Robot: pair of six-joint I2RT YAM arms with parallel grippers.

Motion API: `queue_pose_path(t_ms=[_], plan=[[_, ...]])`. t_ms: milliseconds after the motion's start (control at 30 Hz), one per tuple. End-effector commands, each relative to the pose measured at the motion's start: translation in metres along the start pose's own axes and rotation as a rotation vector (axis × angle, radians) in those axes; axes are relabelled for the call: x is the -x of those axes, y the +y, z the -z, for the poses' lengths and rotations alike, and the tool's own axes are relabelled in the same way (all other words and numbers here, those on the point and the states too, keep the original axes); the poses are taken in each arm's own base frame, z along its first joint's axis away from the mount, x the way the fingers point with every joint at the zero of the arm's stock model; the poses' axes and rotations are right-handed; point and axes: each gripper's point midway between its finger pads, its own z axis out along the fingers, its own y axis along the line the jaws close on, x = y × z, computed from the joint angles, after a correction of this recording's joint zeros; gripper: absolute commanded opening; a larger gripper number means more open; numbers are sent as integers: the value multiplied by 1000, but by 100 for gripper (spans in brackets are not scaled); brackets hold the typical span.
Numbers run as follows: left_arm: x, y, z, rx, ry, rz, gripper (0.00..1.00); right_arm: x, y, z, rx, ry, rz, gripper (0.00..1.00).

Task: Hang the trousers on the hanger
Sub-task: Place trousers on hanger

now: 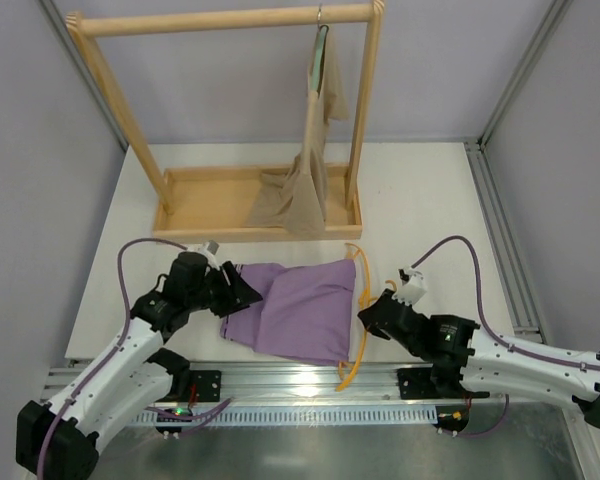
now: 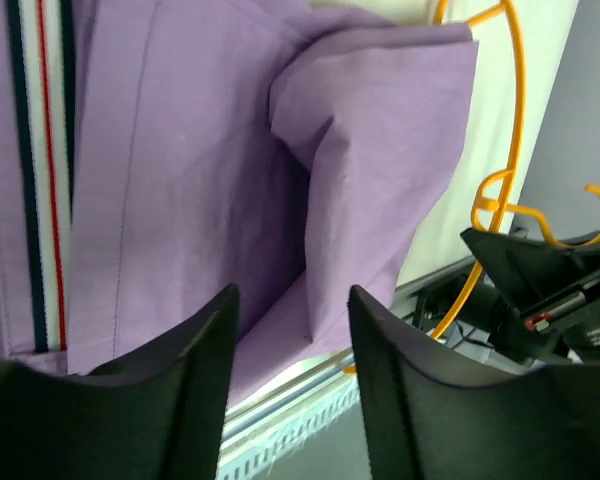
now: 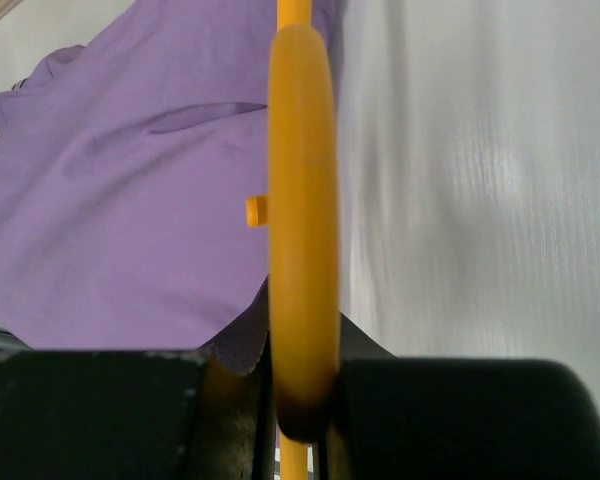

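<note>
The trousers point(image 1: 295, 305) lie folded in a lilac heap on the white surface point(image 1: 420, 200), at its near edge, between my two arms. My left pincer point(image 1: 242, 290) is at their left edge. In my left wrist view its two dark fingers point(image 2: 195, 390) stand apart with nothing between them, and the purple cloth fills the view beyond them, with the striped waistband point(image 2: 40, 180) at the left.

The hanger point(image 1: 358, 320) lies along the right edge of the trousers, and its near end reaches over the edge of the surface onto the metal rail. My right pincer point(image 1: 372, 312) is clamped on it: in my right wrist view the orange bar runs straight up from between the two fingers, which press on it from both sides. In that view the cloth reaches up to the bar on its left side, and the bare surface is on its right.

At the far side stands the wooden rack point(image 1: 220, 20). A beige garment point(image 1: 305, 190) hangs from its top bar on a grey-green hanger point(image 1: 321, 50), and its lower end rests in the tray of the rack.
</note>
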Motion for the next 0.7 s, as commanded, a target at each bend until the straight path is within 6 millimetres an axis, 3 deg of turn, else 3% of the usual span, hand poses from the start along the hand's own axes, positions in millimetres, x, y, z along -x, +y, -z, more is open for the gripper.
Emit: queue_pose_path(t_ms=[0,100,167,233,467,667], plan=[[-13,-22,-6,-162,69,44,52,-5,-8,-3,-2,14,74,4],[-7,10,-15,17,44,5,57,-8,-14,-1,13,20,54,4],[-7,11,-24,24,74,-24,59,-7,-12,1,46,17,48,4],[-1,-18,-29,-118,84,-67,64,-6,-11,2,59,12,47,4],[21,-58,-44,-242,85,-85,72,-7,-6,2,72,20,63,4],[24,-61,-58,-231,130,-71,73,-9,5,-1,85,35,81,4]])
